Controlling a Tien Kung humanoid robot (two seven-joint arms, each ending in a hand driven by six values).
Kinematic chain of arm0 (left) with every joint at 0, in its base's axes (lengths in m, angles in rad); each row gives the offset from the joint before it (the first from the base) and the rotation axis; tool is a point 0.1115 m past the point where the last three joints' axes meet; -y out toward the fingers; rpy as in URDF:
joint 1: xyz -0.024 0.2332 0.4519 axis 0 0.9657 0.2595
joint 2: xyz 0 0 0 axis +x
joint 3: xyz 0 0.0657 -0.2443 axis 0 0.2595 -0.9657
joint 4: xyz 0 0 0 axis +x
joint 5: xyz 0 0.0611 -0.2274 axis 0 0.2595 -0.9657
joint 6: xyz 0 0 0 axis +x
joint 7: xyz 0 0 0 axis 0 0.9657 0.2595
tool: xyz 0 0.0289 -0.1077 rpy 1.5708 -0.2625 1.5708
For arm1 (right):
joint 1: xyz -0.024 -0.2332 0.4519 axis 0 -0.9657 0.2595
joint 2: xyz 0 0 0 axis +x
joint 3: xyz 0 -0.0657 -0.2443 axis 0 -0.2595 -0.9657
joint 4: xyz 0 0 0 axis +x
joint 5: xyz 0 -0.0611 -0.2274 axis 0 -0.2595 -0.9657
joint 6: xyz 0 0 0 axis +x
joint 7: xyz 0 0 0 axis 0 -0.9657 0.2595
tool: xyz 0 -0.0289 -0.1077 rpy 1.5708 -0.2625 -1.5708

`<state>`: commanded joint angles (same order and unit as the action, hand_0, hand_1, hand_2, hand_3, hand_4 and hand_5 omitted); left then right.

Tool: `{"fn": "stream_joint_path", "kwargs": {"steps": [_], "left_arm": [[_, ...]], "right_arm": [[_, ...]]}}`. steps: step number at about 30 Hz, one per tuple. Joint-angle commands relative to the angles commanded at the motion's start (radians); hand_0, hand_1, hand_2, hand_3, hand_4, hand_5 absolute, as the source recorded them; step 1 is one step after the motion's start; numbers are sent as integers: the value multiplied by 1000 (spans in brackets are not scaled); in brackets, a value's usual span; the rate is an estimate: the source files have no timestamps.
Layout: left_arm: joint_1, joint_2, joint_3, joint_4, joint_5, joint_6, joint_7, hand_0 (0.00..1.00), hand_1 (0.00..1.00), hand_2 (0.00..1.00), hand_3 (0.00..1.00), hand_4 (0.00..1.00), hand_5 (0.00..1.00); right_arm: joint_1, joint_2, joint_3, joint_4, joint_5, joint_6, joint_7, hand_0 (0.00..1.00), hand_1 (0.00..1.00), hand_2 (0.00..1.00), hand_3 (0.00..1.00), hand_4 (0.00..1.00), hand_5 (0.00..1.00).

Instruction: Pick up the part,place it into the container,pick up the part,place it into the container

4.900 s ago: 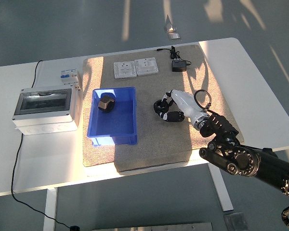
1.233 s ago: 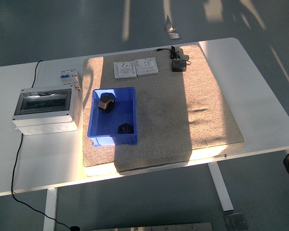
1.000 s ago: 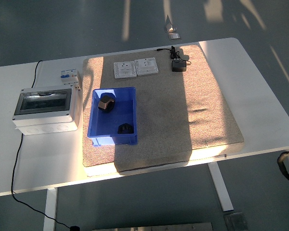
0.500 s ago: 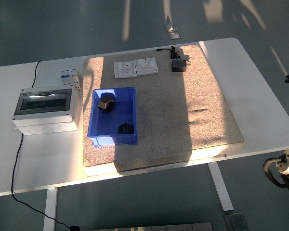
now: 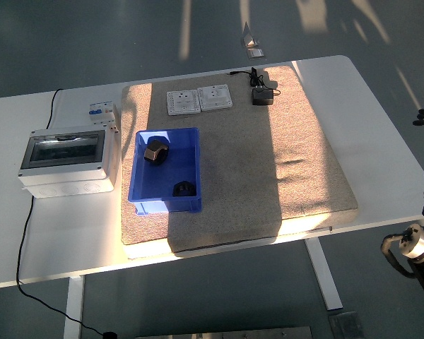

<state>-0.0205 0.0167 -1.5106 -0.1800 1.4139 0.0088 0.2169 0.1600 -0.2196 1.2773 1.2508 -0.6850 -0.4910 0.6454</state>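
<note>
A blue container (image 5: 164,206) sits on the left part of the tan mat (image 5: 297,141). Two parts lie inside it: a brown and black part (image 5: 155,150) near the far end and a small black part (image 5: 183,188) near the front right corner. Only pieces of my right arm (image 5: 415,244) show at the picture's right edge, off the table and far from the container. Its hand is too cut off to read. My left arm is out of view.
A grey electrical box (image 5: 67,159) with a clear lid stands left of the mat, with a small circuit breaker (image 5: 102,113) behind it. Two white wall sockets (image 5: 199,99) and a black adapter (image 5: 262,95) lie at the mat's far edge.
4.9 s ago my right hand was over the mat's right side and the container held one part. Now the container holds two and my arm has pulled back to the right edge.
</note>
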Motion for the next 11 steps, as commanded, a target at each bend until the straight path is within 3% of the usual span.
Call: {"fn": "stream_joint_path", "kwargs": {"steps": [11], "left_arm": [[8,-11,-3,0,2,2,-5,719,720,753,812,795,789]], "right_arm": [[18,-4,-31,-12,-6,-3,0,636,328,403,391,881,342]]}}
